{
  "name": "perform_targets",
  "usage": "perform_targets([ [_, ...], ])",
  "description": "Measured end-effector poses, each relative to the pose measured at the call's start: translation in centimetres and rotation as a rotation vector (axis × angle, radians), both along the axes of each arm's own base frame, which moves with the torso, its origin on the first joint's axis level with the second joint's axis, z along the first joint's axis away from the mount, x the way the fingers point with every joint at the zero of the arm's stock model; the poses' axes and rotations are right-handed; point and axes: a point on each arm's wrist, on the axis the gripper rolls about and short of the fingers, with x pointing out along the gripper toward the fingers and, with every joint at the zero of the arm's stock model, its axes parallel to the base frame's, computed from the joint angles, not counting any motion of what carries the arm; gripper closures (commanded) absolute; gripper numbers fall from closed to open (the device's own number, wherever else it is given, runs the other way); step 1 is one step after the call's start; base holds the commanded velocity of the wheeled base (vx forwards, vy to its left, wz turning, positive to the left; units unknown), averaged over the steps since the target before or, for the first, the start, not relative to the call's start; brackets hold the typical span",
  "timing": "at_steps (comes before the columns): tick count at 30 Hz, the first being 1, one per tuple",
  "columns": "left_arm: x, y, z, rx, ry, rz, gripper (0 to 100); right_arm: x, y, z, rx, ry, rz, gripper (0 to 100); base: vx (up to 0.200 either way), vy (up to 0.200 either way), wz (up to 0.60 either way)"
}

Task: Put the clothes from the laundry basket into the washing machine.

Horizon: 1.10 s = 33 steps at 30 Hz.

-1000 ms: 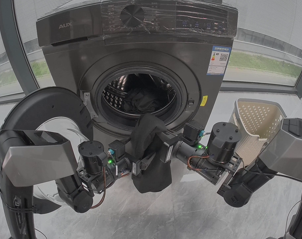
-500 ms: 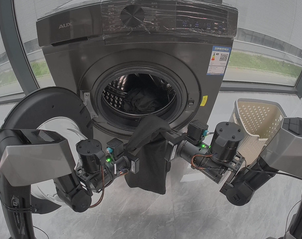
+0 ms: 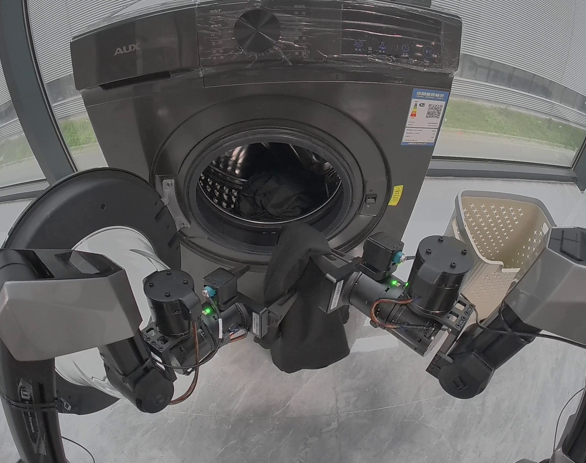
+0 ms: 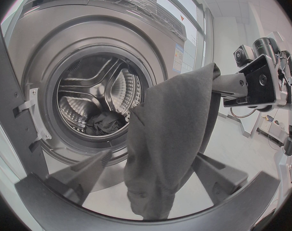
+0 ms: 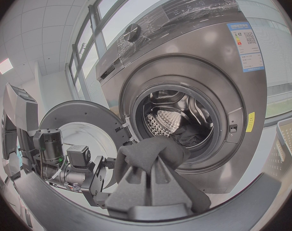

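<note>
Garment (image 3: 309,329) dangles before the washing machine (image 3: 267,98), right gripper (image 5: 149,169) clenched on it, left gripper (image 4: 152,156) gaping wide around it.

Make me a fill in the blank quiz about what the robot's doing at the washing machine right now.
The right gripper is shut on a dark garment before the washing machine, whose door stands ____. The left gripper is open, a finger on each side of the ____. More dark clothes lie in the machine's ____.
Missing words: open, garment, drum.
</note>
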Motion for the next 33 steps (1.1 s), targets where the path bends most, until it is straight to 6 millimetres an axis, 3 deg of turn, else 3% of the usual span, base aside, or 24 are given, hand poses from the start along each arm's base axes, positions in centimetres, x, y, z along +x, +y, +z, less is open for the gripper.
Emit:
perform_targets([
  [13,0.5,0.2,-0.6,0.005,0.006,0.013,0,0.0,-0.1,-0.1,-0.005,0.003,-0.002,100,0.000,0.000,0.00],
  [23,0.8,0.9,-0.6,0.010,0.011,0.035,0,0.9,-1.5,-0.5,-0.024,0.012,-0.040,100,0.000,0.000,0.00],
  [33,1.1,0.5,-0.9,0.008,0.010,0.031,0,0.3,-0.9,-0.5,-0.026,0.015,-0.019,100,0.000,0.000,0.00],
])
